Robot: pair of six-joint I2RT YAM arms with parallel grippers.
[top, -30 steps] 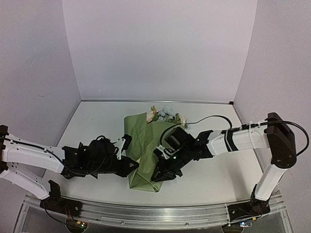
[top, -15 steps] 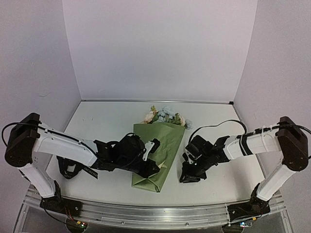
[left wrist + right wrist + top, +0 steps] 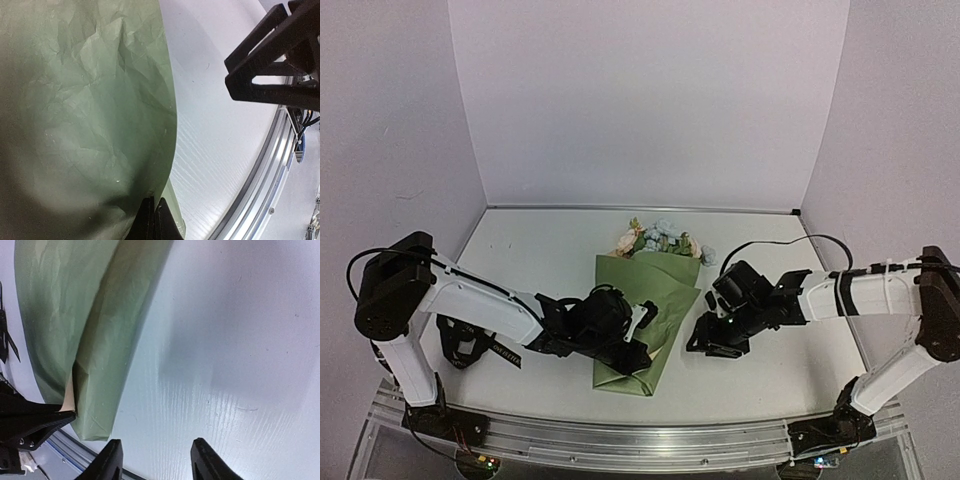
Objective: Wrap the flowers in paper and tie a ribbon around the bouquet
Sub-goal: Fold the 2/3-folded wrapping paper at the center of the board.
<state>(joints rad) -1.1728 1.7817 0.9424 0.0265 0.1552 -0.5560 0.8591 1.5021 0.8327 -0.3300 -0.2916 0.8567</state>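
A: At the near edge, left claw (image 3: 152,216) is shut, seemingly pinching the paper (image 3: 655,295) flap. Right claw (image 3: 155,455) is half open and empty, beside the paper.
B: Risk: the flap slips out and the wrap unrolls. Flowers (image 3: 657,238) peek out at the far end, stems hidden. Ribbon (image 3: 470,345) is partly under the left arm.

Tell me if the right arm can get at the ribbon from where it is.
Probably not directly. The ribbon lies far left, under the left arm; the right gripper, open, sits right of the bouquet, with the bouquet and the left gripper between them.
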